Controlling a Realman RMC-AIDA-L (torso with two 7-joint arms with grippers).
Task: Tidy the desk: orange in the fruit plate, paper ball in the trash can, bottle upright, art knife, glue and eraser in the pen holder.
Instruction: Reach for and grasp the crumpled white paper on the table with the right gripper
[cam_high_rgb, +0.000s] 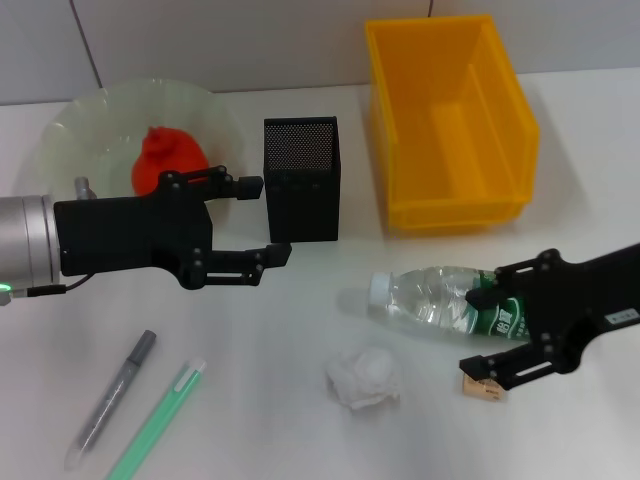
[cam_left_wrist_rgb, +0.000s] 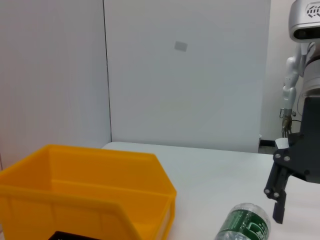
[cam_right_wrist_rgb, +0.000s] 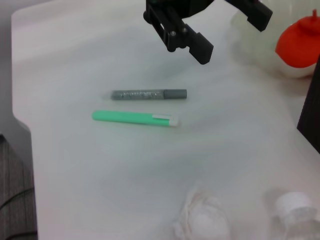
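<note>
1. The left tool (cam_high_rgb: 268, 218) hangs over the counter (cam_high_rgb: 260, 400), just in front of the plate (cam_high_rgb: 70, 125) and beside the black mesh holder (cam_high_rgb: 301, 178); its fingers are spread with nothing between them.
2. The orange (cam_high_rgb: 165, 160) sits in the pale-green plate at the back left.
3. The right tool (cam_high_rgb: 485, 330) is above the bottle (cam_high_rgb: 440, 300), which lies on its side, white cap pointing toward the robot's left. Its fingers are spread, clear of the bottle.
4. The eraser (cam_high_rgb: 482, 387) lies on the counter in front of the bottle's label end.
5. The paper ball (cam_high_rgb: 365, 378) rests in front of the bottle, near its cap end.
6. The yellow bin (cam_high_rgb: 505, 120) stands at the back right, next to the holder.
7. A grey pen-like stick (cam_high_rgb: 115, 398) and a green one (cam_high_rgb: 158, 418) lie side by side at the front left, apart from everything else.
</note>
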